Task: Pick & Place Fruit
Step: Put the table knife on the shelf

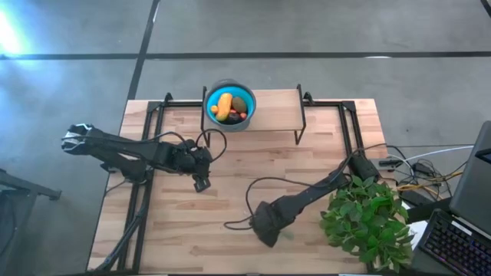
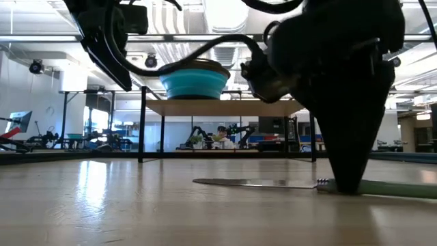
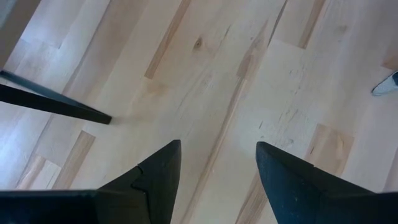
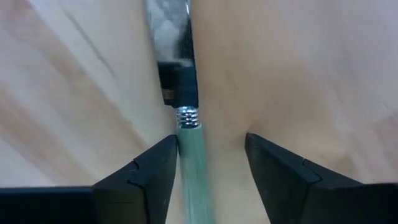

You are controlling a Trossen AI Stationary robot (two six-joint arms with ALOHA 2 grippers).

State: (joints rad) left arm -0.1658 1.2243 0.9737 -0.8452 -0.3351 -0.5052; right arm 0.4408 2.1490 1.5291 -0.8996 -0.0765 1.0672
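Observation:
In the high view the fruit lies in a blue bowl point(image 1: 229, 107) on a raised wooden shelf point(image 1: 272, 103) at the table's far edge: an orange-yellow piece point(image 1: 224, 106), an olive-green one point(image 1: 240, 104) and tiny red-orange ones point(image 1: 241, 116). I cannot make out what the dark round piece is. My right gripper point(image 1: 268, 230) point(image 4: 210, 162) is open and low over the table near its near edge. Its fingers stand on either side of a knife's green handle point(image 4: 193, 165), just behind the metal blade point(image 4: 171, 37). My left gripper point(image 1: 201, 182) point(image 3: 217, 165) is open above bare wood left of centre. My right gripper comes from above, pointing down, with its fingers astride the knife's green handle point(image 4: 191, 149) near the blade end. The knife lies flat on the table point(image 2: 259, 182). One finger point(image 4: 163, 165) stands right beside the handle, but I cannot tell whether it touches.
The shelf stands on black metal legs point(image 1: 301, 123) across the far side of the table. A potted green plant point(image 1: 364, 218) crowds the table's right near corner beside my right arm. Cables point(image 1: 245, 203) loop over the middle, and a keyboard point(image 1: 453, 245) lies beyond the right edge.

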